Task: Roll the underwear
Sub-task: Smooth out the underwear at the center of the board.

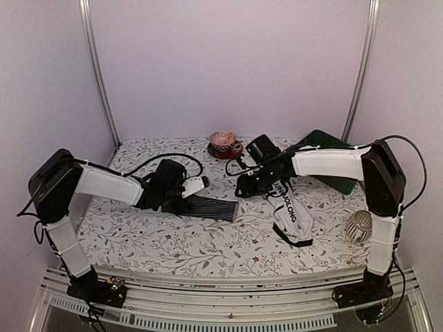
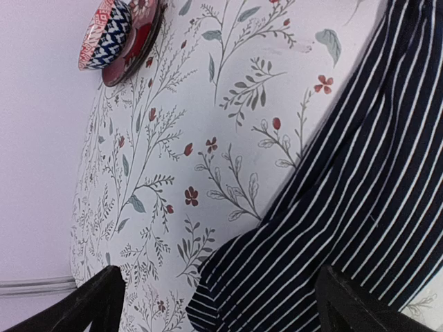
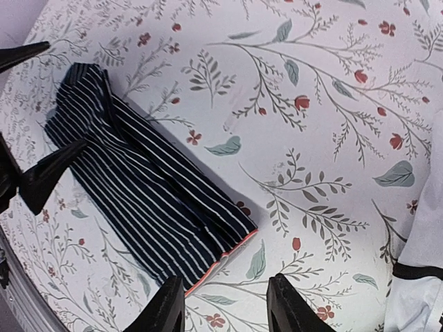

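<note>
The left gripper (image 2: 221, 283) stands wide open with nothing gripped. Its fingers (image 2: 97, 304) are set either side of one end of the striped briefs (image 2: 360, 173). The cloth lies flat between and beyond the fingers, a long folded strip on the flowered table (image 2: 228, 83). Whether the fingertips touch it cannot be told. Far beyond, off to the left in the gripper's own view, a bowl (image 2: 104, 31) sits on a red saucer (image 2: 135, 41).

The right gripper (image 3: 227, 287) is partly open and empty. It hangs above bare table just off the strip's other end, where an orange edge shows. One finger (image 3: 166, 308) is just beside that corner. The white briefs (image 3: 419, 290) lie just to the gripper's right, apart from the striped pair.
</note>
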You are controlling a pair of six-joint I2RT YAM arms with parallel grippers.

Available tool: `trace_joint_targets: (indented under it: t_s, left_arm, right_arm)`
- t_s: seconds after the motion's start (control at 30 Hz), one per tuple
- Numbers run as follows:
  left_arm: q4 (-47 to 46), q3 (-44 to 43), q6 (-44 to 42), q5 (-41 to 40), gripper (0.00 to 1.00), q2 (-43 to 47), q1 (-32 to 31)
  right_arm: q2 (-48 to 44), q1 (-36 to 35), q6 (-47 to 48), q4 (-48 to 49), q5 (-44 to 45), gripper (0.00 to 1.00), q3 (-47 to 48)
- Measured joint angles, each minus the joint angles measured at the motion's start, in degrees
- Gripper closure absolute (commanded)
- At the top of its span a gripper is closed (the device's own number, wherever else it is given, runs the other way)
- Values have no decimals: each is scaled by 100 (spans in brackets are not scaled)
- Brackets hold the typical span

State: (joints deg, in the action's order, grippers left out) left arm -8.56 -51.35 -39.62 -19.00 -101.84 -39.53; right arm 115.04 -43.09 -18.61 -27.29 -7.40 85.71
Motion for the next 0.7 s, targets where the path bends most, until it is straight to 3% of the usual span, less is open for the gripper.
trace_joint_targets:
  t_s: [0.3,0.5,0.7]
  left_arm:
    - [382,-476,306,146,7,269,450]
    - [372,-481,278,205,24,262,612]
    - [326,-481,179,201,26,-177,802]
  right_arm:
    - [-640,-264,-103,785,-599,71,-494]
    - [-317,-422,-188,1185,-1165,75,-520]
    - [323,-400,-264,1279,-1357,76,-498]
